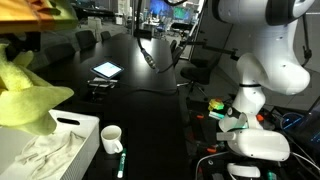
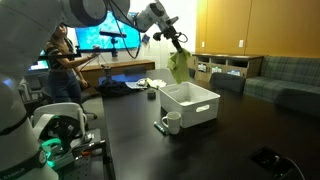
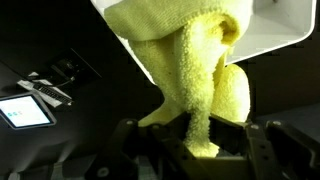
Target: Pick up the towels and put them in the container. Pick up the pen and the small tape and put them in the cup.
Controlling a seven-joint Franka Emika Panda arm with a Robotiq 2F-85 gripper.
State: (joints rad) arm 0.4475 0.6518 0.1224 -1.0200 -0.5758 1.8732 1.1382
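Note:
My gripper (image 2: pixel 172 38) is shut on the pale yellow-green towel (image 2: pixel 179 66), which hangs from it above the far end of the white container (image 2: pixel 190 103). In the wrist view the towel (image 3: pixel 190 60) is pinched between the gripper (image 3: pixel 202 148) jaws, with a corner of the container (image 3: pixel 285 30) beyond it. In an exterior view the same towel (image 1: pixel 25 95) hangs over the container (image 1: pixel 82 122), where the off-white towel (image 1: pixel 40 152) lies inside. The white cup (image 1: pixel 111 138) stands beside the container, and the green pen (image 1: pixel 120 163) lies next to it. The small tape is on the table near the container.
A lit tablet (image 1: pixel 106 70) lies further back on the dark table, and also shows in the wrist view (image 3: pixel 22 112). The robot's base (image 1: pixel 255 90) stands at the table's side. A person (image 2: pixel 62 60) stands behind the table, with chairs around.

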